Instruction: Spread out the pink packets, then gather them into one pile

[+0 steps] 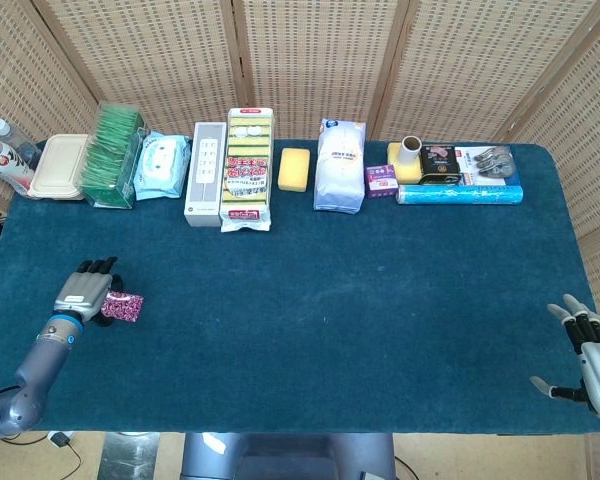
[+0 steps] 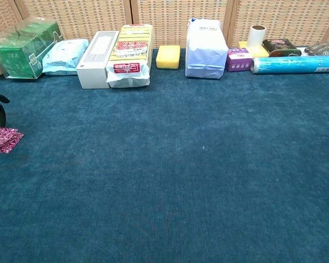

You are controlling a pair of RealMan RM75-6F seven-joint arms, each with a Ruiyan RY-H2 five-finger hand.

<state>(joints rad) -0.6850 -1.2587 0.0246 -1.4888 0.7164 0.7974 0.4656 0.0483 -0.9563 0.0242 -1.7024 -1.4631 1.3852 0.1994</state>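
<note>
The left hand (image 1: 83, 291) lies low on the blue table cloth (image 1: 310, 310), fingers on the pink packets (image 1: 122, 308), which sit in one pile near the cloth's left edge. The right hand (image 1: 592, 358) hovers over the cloth's near right corner, empty, fingers spread.

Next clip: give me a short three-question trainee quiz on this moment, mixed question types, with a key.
1. True or false: the right hand rests on the pink packets.
2. Which hand is at the pink packets? A. left hand B. right hand
3. Fill in: the yellow sponge sits between the sponge multipack and the white ___.

Key: 1. false; it is by the table's opposite near corner. 2. A. 3. bag.
</note>
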